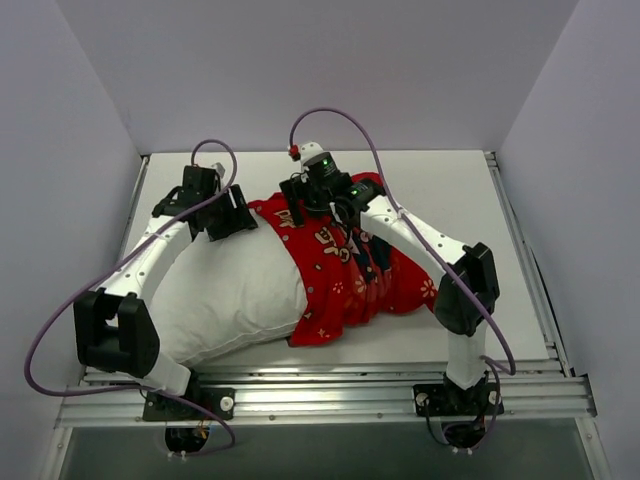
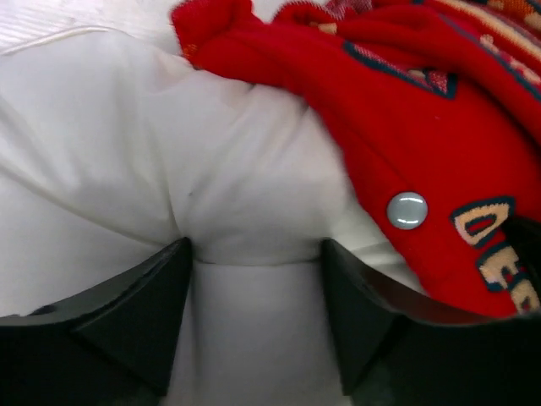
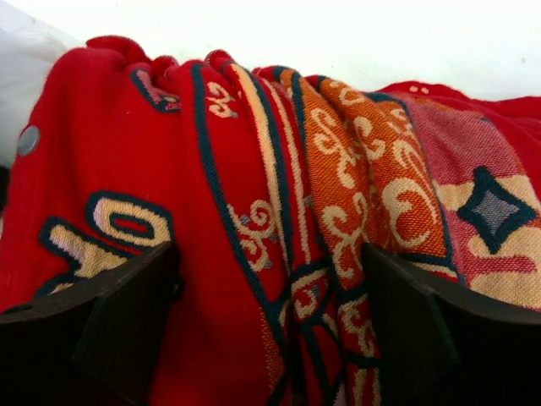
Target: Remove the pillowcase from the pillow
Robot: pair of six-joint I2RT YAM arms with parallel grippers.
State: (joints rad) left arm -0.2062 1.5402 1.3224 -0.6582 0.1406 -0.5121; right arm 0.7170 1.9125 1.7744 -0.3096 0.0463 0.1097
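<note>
Peeling stage here, roughly halfway I'd say: the pillowcase (image 1: 350, 285) is bunched over the right half of the pillow (image 1: 235, 290), and the left half is bare. The left gripper (image 2: 258, 254) is closing on a fold of white pillow at the far edge. The right gripper (image 3: 270, 254) is closing around a fat wad of red fabric. Next move probably needs the right pulling rightward while the left anchors. The pillow lies on the table (image 1: 440, 180), long axis left-right, with the case's opening facing left.
</note>
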